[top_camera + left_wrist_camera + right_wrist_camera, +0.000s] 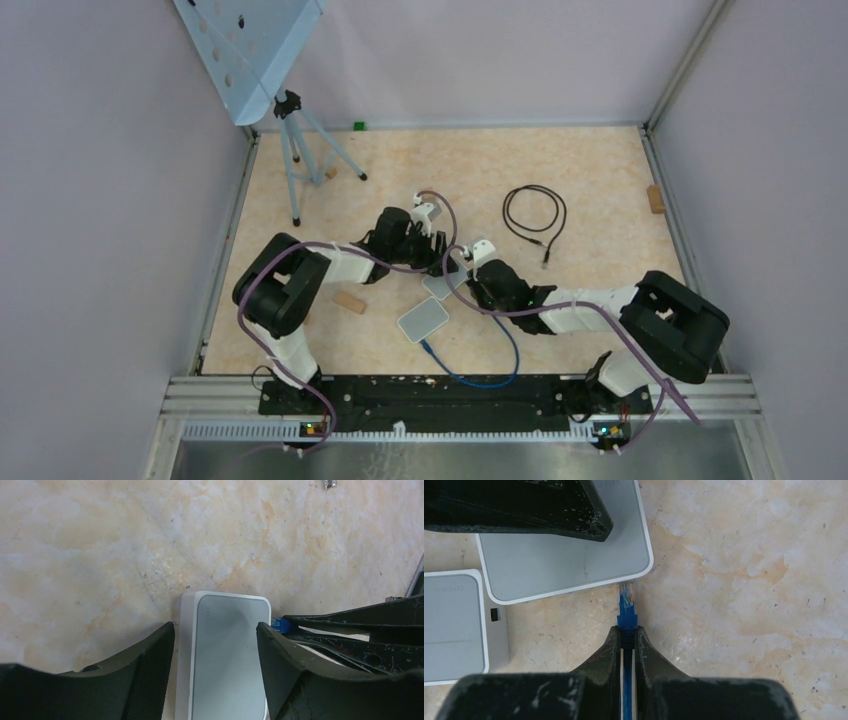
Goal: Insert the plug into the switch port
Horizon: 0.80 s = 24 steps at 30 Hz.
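The right gripper (pixel 626 632) is clamped on the blue plug (pixel 626 606) just behind its boot, and the plug's clear tip pokes out ahead of the fingers. The plug's long axis runs in line with the gripper and straight at the side wall of the switch (pixel 569 565), meeting it close to one corner. The tip sits at the wall, touching or nearly so, yet the whole clear connector shows, so it looks not yet seated. The port itself cannot be seen on that wall. The left gripper (pixel 215 627) is at the switch with its fingers still open, one over the switch's top, not yet gripping it. Its finger nearest the plug lies just beside the right gripper's fingers, so room at that corner is tight. A second switch (pixel 454 625) lies just beside the first switch, clear of the plug's line. A coiled black cable (pixel 535 215) lies well apart from the switch, beyond it
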Motion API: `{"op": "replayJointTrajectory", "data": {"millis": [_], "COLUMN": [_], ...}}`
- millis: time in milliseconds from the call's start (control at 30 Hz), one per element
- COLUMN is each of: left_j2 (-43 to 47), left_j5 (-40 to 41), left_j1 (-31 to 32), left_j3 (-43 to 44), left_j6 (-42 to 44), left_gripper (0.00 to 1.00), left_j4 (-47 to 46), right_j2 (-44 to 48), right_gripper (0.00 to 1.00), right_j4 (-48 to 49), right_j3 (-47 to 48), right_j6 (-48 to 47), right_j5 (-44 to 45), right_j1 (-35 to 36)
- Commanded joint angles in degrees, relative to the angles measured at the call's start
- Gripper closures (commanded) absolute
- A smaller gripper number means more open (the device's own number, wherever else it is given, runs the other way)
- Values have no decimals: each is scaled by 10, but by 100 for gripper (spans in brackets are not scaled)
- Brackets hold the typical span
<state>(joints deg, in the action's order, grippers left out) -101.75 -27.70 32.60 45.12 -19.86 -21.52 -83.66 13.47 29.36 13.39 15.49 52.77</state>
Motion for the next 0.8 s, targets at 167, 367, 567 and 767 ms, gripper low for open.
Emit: {"op": "replayJointTrajectory", "data": {"millis": [167,367,567,767], "left_j2": [-38,-43,-48,-52], "left_j5": [-42,-55,-63,-63], "left_j1": [-1,0,0,2], "left_j3": [14,16,20,23], "left_j6": [12,17,21,24], "left_gripper": [39,45,48,49], "left_j4": [13,12,13,16], "right_j2": [12,10,19,36], "right_gripper": [100,100,100,100], "right_j4": [15,16,25,20], "right_j3": [24,30,29,34], "right_j6": [-30,-40,-47,-52], "right_j5": [23,12,-5,-8], "right_j1": [6,5,5,6]}}
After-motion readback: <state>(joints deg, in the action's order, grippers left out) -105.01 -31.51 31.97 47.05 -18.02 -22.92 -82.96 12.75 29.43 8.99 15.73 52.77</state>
